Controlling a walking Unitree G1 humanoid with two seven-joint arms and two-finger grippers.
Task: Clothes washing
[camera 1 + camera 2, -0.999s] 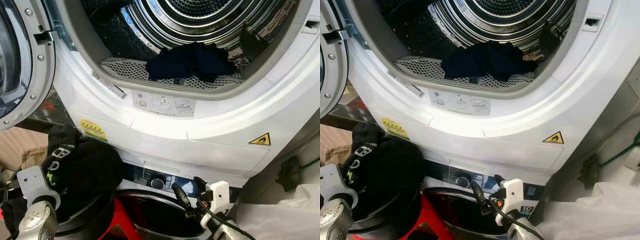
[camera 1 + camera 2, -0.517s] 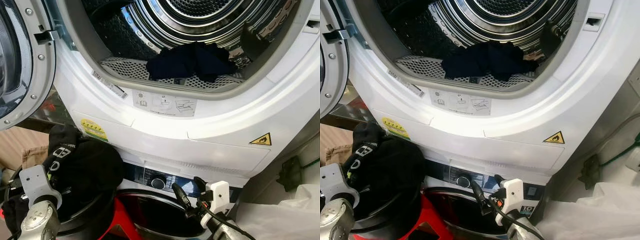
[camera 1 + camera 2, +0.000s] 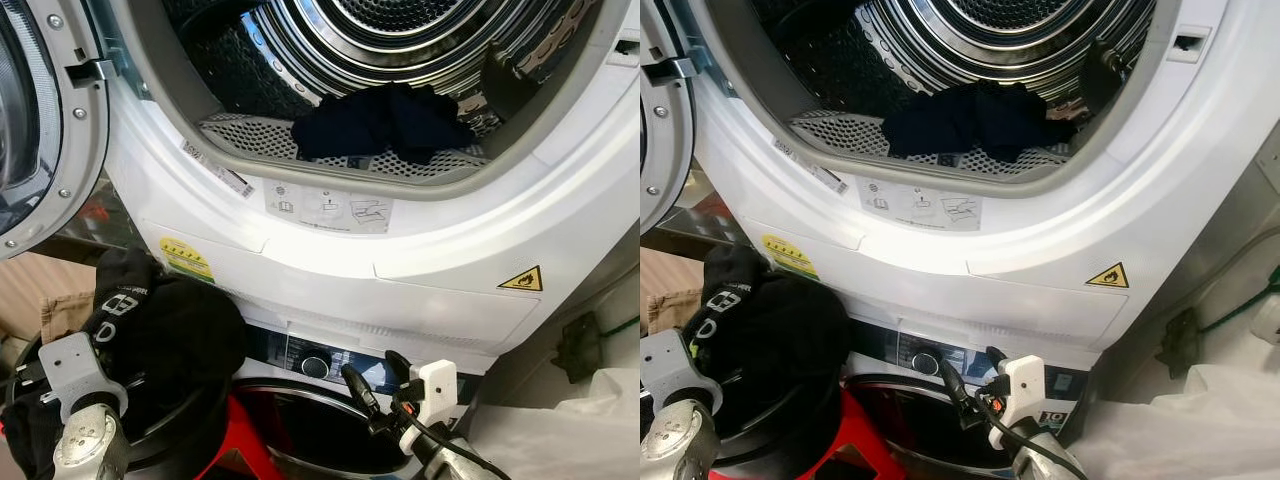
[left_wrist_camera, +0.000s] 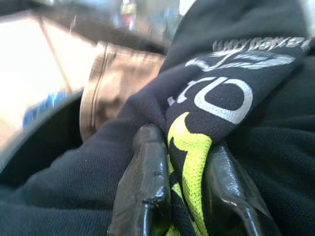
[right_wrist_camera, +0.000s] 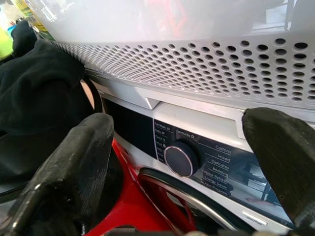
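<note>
Gripping a fold of the black garment (image 3: pixel 170 330) at its yellow-and-white print, the left tool (image 4: pixel 189 196) is closed on the cloth, low at the left below the open upper drum (image 3: pixel 400 60). Soft, light and floppy, it will likely sag and trail, so a bunched fold near the middle seems the better hold. Right tool (image 5: pixel 187 162) sits spread wide and empty, low in front of the lower machine's dial (image 5: pixel 179 160); a dark garment (image 3: pixel 385 120) lies at the drum's lip.
</note>
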